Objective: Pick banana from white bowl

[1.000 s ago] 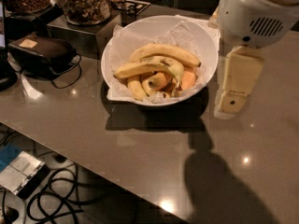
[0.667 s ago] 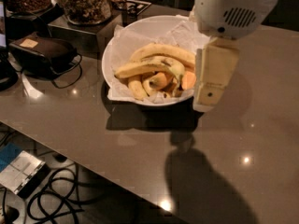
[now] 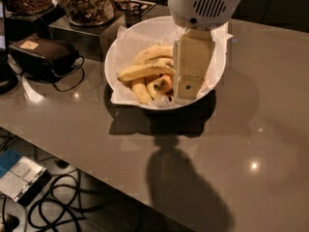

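Note:
The white bowl (image 3: pixel 109 64) stands on the grey counter, lined with crinkled white paper. Several bananas lie in it. A long curved yellow banana (image 3: pixel 144 72) lies across the middle, its right end hidden behind the gripper. A second long banana (image 3: pixel 153 52) lies behind it. I cannot tell which of them has the dark end. My gripper (image 3: pixel 187 93) hangs from the white wrist housing (image 3: pixel 207 4) over the right half of the bowl. Its cream body points down into the bowl, next to the fruit.
Short bananas (image 3: pixel 140 91) and an orange piece (image 3: pixel 162 83) lie at the bowl's front. Glass jars (image 3: pixel 89 4) stand at the back left. A black pouch (image 3: pixel 43 54) with a cable lies left of the bowl. Cables (image 3: pixel 53 207) lie on the floor below the counter's front edge.
The gripper has moved left, from beside the bowl's right rim to over the bowl's right half. It now covers part of the fruit. The bananas have not moved.

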`<state>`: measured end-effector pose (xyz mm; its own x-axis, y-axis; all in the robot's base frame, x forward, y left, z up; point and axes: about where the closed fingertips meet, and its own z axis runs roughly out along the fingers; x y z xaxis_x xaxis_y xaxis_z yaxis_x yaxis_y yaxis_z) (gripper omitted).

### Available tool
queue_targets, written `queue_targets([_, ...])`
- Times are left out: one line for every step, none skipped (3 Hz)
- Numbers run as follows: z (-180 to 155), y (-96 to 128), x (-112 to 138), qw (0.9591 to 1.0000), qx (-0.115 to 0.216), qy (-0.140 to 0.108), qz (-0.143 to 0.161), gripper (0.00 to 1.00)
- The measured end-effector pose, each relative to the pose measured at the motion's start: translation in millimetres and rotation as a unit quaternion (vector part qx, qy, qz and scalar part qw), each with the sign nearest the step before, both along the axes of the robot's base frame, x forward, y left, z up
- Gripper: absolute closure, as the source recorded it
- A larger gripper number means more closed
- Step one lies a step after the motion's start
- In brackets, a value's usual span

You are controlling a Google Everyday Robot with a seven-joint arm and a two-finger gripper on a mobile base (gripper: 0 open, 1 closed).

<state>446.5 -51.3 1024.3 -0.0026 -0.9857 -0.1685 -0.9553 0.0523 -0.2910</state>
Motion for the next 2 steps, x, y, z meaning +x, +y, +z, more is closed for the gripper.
queue_targets([2,1,3,0.9996,0.026,0.005,-0.005,0.0])
queue_targets([3,17,15,0.9981,0.055,0.024,-0.015,0.0])
